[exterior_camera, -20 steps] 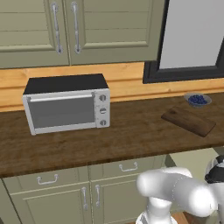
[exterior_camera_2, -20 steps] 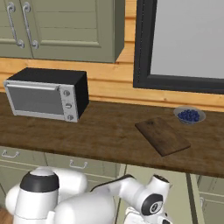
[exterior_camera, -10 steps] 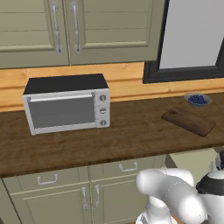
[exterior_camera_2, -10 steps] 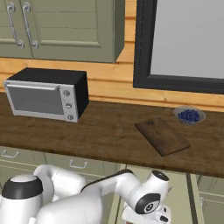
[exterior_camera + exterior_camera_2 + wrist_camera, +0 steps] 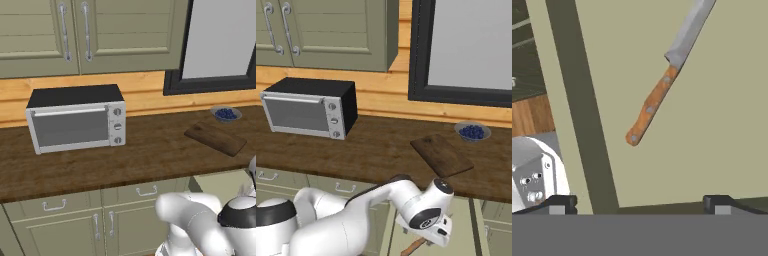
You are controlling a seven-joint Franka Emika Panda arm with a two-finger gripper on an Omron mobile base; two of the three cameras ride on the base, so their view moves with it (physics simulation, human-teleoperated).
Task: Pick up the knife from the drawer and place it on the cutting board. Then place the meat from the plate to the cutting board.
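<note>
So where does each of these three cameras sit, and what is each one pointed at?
Left base view: behind the arm to its left, facing the counter, toaster oven and cutting board; white arm at lower right.
Right base view: behind to its right, same counter and board; arm reaching low.
Hand view: on the hand, looking into the drawer at the knife; open gripper.

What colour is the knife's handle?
Tan-brown wood with small pale rivets; the knife lies in the drawer, clearest in the hand view.
</note>
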